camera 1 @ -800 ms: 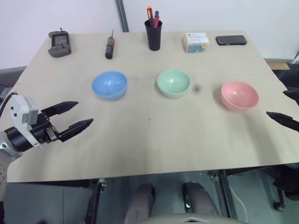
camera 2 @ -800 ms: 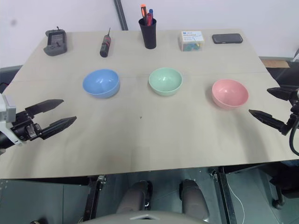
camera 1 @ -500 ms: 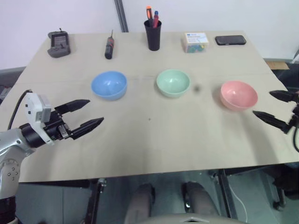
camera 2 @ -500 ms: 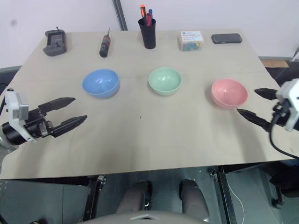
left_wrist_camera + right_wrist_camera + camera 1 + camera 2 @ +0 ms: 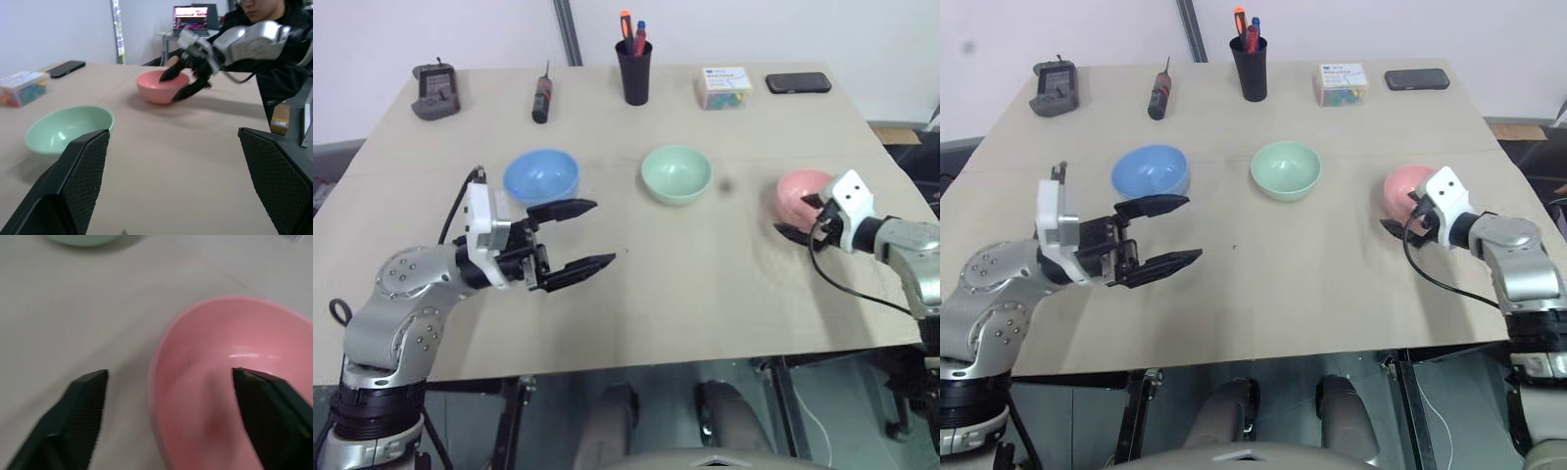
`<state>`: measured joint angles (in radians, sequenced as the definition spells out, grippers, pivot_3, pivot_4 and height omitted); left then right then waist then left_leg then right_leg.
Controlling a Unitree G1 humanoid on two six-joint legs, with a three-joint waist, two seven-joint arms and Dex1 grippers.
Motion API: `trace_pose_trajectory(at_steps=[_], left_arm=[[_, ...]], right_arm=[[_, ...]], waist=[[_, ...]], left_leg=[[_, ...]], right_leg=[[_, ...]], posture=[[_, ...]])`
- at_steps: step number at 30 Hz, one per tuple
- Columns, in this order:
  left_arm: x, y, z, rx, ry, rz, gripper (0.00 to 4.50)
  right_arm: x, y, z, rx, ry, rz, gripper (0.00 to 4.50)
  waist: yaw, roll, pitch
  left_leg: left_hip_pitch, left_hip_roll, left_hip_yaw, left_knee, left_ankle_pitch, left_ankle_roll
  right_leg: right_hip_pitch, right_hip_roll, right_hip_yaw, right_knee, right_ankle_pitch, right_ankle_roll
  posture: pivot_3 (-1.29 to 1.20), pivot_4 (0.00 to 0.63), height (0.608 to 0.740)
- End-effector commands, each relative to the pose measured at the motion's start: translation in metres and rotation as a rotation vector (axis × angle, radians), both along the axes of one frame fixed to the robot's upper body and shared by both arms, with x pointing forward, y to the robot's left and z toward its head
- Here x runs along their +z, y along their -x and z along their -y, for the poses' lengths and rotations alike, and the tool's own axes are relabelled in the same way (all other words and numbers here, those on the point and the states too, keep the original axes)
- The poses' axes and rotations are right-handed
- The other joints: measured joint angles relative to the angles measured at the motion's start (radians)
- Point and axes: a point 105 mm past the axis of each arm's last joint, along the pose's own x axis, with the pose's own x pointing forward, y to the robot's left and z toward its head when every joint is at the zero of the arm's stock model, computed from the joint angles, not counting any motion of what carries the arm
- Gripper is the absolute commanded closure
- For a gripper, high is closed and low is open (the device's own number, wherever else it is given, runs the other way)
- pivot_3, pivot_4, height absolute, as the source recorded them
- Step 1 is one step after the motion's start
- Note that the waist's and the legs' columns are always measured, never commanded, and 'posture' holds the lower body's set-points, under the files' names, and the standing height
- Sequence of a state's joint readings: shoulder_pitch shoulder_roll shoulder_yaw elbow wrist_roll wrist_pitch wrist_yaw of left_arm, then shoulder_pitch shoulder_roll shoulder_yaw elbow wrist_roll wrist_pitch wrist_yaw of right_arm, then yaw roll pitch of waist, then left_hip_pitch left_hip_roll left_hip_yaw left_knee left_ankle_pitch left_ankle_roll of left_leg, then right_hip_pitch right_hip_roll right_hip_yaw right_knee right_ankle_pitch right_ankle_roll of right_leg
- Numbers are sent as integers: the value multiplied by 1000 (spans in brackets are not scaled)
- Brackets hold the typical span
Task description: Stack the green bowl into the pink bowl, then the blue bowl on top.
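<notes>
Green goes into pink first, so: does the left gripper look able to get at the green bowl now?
Probably yes: the left gripper is open, and bare table lies between it and the green bowl.

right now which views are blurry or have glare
Right wrist view: the pink bowl is soft and out of focus, with a small highlight inside. Left wrist view: its own fingers are sharp, the bowls fairly clear. Eye views: sharp, with soft shadows under the bowls.

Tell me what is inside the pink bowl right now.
No object lies in the pink bowl. The right gripper straddles its near rim with jaws open, one black finger over the hollow and the other outside. The bowl's bottom under that finger is hidden.
</notes>
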<state>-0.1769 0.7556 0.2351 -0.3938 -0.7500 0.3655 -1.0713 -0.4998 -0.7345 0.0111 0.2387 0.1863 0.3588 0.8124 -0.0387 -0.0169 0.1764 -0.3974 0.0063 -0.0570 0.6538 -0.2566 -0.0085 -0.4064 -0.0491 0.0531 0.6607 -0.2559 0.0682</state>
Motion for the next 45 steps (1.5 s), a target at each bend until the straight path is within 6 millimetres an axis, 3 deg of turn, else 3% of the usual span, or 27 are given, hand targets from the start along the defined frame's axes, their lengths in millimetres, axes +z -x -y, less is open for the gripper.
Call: trace_pose_trajectory(at_steps=[1,7,8,11,15,19,22,27,29,31,33,39,40,42,45], left_arm=[[10,9,6,-28,5,44,0],[6,10,4,-4,8,37,0],[6,10,3,0,10,36,0],[4,8,-1,22,25,27,0],[-4,4,-15,83,26,10,0],[-10,2,-23,116,17,2,0],[-10,1,-23,120,21,6,0],[-10,-1,-22,122,20,10,0],[-10,0,-22,124,18,13,0],[-10,0,-22,129,19,15,0],[-10,2,-23,133,20,14,0],[-12,4,-25,142,22,4,0],[-12,4,-25,146,24,3,0],[-13,3,-25,159,28,3,0],[-14,3,-24,160,30,0,0]], right_arm=[[14,-6,-1,24,20,56,1996],[17,-2,-12,80,25,63,4312],[18,-2,-15,88,23,66,4473],[24,8,-34,167,6,78,4473],[24,56,-91,465,-4,46,4473],[15,82,-131,588,-17,21,4473],[2,87,-152,609,-20,-8,4473],[-12,77,-161,601,32,-21,4473],[-15,77,-163,607,42,-31,3722],[-15,75,-162,596,33,-51,3333],[-14,76,-161,589,20,-67,2508],[9,92,-159,642,-60,-66,384],[25,94,-157,654,-95,-11,157],[54,96,-149,679,-134,89,157],[80,74,-131,604,-93,238,157]], waist=[[0,0,0],[0,0,0],[0,0,0],[0,0,0],[0,0,0],[0,0,0],[2,0,0],[4,-1,-1],[4,-1,-1],[4,-1,-1],[3,-1,-1],[2,-1,-1],[2,-1,-1],[2,0,0],[3,-1,-1]], left_leg=[[0,0,0,0,0,0],[-1,0,0,0,0,0],[-1,0,0,0,0,0],[-1,0,0,0,0,0],[-1,1,-1,0,0,0],[-1,1,-2,0,0,0],[0,1,-2,1,0,0],[-1,0,-2,3,0,0],[0,0,-2,3,0,0],[-1,0,-3,3,0,0],[-1,0,-3,3,0,0],[-1,0,-3,3,0,0],[-1,0,-3,3,0,0],[-1,0,-3,3,0,0],[-1,0,-3,3,0,0]], right_leg=[[0,0,0,0,0,0],[-1,0,0,1,0,0],[-1,0,0,1,0,0],[-1,0,0,1,0,0],[-1,0,0,1,0,0],[-1,0,0,1,0,0],[-1,0,-1,2,0,0],[-1,0,-1,3,0,0],[-1,0,-1,3,0,0],[-1,0,-3,3,0,0],[-1,0,-2,3,0,0],[-1,0,-2,3,0,0],[-1,0,-2,3,0,0],[-1,0,-2,3,0,0],[-1,0,-2,2,0,0]], posture=[[0,150,740],[0,150,740],[0,150,740],[0,150,740],[0,150,740],[0,150,740],[0,150,740],[0,150,740],[0,150,740],[0,150,740],[0,150,740],[0,150,740],[0,150,740],[0,150,740],[0,150,740]])
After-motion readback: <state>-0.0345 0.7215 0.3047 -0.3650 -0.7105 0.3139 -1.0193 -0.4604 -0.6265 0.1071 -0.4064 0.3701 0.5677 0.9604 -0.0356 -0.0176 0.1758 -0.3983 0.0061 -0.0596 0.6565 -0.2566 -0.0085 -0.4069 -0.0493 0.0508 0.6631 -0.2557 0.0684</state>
